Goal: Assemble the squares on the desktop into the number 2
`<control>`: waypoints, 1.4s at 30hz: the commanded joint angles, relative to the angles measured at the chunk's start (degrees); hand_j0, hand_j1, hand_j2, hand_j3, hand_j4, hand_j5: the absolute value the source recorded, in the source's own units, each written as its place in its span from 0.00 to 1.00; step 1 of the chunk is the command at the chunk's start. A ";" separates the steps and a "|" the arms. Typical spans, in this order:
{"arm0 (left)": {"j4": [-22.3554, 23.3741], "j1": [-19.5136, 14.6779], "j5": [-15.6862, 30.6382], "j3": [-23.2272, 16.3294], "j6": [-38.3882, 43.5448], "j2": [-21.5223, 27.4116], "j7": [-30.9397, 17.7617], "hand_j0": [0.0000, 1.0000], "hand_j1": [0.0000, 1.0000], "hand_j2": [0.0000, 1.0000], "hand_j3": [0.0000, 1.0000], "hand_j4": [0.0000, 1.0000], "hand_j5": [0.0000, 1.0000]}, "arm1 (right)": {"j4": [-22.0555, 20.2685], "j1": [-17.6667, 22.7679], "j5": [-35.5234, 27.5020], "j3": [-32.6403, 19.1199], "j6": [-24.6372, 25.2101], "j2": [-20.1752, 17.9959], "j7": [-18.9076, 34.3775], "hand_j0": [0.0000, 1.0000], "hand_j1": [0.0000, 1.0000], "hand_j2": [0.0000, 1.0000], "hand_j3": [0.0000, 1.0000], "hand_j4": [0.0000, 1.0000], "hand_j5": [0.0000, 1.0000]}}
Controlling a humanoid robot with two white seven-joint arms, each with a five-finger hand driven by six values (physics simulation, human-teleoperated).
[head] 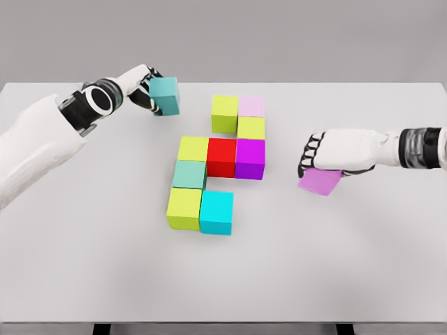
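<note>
Several coloured cubes form a partial figure in the middle of the white table [84, 265]. On top sit a lime cube [225, 113] and a pale pink cube [251, 106], with a lime cube [251, 128] below the pink one. The middle row is lime [193, 149], red [221, 157] and purple [250, 158]. Below come a teal-green cube [189, 174], a lime cube [184, 208] and a cyan cube [216, 212]. My left hand [148, 92] is shut on a teal cube [165, 95] at the upper left. My right hand [312, 159] is shut on a violet cube [320, 181] to the right.
The table's front edge [223, 322] runs along the bottom of the view. Bare tabletop lies on both sides of the cube cluster and in front of it.
</note>
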 commanded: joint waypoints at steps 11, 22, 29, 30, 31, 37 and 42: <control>-0.15 -0.09 -0.87 -0.39 -0.16 -4.23 -0.03 0.57 0.57 0.57 0.57 0.57 0.57 | -6.63 0.44 -1.22 0.60 0.18 -1.34 -0.05 0.58 0.58 0.58 0.58 0.58 0.58; -2.18 0.00 -0.78 -1.35 -0.07 -4.05 -0.12 0.59 0.59 0.59 0.59 0.59 0.59 | -6.72 -2.11 -1.57 6.05 0.18 2.09 -0.05 0.58 0.58 0.58 0.58 0.58 0.58; -2.18 0.09 -0.78 -2.50 -0.07 -4.05 -0.12 0.63 0.63 0.63 0.63 0.63 0.63 | -6.72 -5.09 -1.66 12.55 0.18 4.37 -0.05 0.58 0.58 0.58 0.58 0.58 0.58; -2.18 0.09 -0.78 -2.50 -0.07 -4.05 -0.21 0.63 0.63 0.63 0.63 0.63 0.63 | -6.72 -5.54 -2.01 12.91 0.18 4.72 -0.05 0.58 0.58 0.58 0.58 0.58 0.58; -2.18 0.09 -0.78 -2.50 -0.07 -4.05 -0.12 0.63 0.63 0.63 0.63 0.63 0.63 | -6.72 -5.89 -2.45 13.00 0.18 4.99 -0.05 0.58 0.58 0.58 0.58 0.58 0.58; -2.18 0.09 -0.78 -2.50 -0.07 -4.14 -0.21 0.68 0.68 0.68 0.68 0.68 0.68 | -6.63 -6.42 -2.80 13.79 0.18 5.69 -0.05 0.58 0.58 0.58 0.58 0.58 0.58; -2.18 0.09 -0.69 -2.50 -0.07 -4.14 -0.12 0.71 0.71 0.71 0.71 0.71 0.71 | -6.54 -6.86 -2.80 12.56 0.18 5.25 -0.05 0.90 0.90 0.90 0.90 0.90 0.90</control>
